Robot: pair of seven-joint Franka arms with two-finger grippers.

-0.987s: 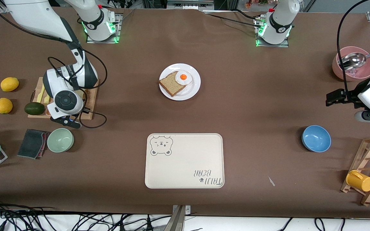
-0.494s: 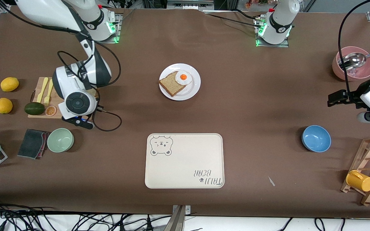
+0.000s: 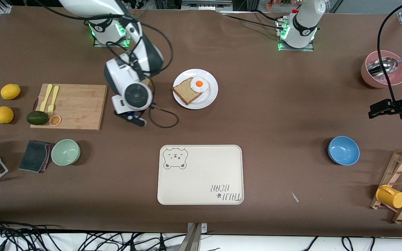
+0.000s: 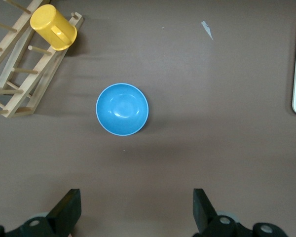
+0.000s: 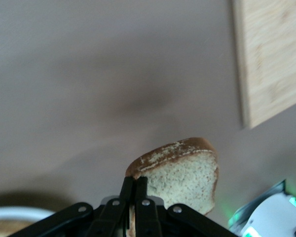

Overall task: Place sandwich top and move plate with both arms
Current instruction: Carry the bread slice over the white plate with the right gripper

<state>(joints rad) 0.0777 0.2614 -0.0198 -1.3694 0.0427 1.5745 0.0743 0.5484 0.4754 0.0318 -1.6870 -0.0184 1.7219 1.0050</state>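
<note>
Pinching sandwich top (image 5: pixel 182 175), right end effector (image 5: pixel 134 190): mostly wrist sight; left end effector (image 4: pixel 135 210) spread.

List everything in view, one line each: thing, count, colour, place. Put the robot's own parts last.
plate: 1, white, mid-table.
darker bread slice: 1, tan, on the plate.
fried egg: 1, white and orange, on that slice.
sandwich top: 1, pale, brown crust, in the right gripper.
tray: 1, cream, nearer the camera than the plate.
cutting board: 1, wood, toward the right arm's end.
lemons: 2, yellow, beside the board.
avocado: 1, dark green, at the board's edge.
green bowl: 1, nearer the camera than the board.
blue bowl: 1, toward the left arm's end.
pink bowl: 1, holding a metal spoon.
yellow mug: 1, on a wooden rack.
right gripper: shut on the sandwich top, between board and plate.
left gripper: open, waiting over bare table by the blue bowl.
</note>
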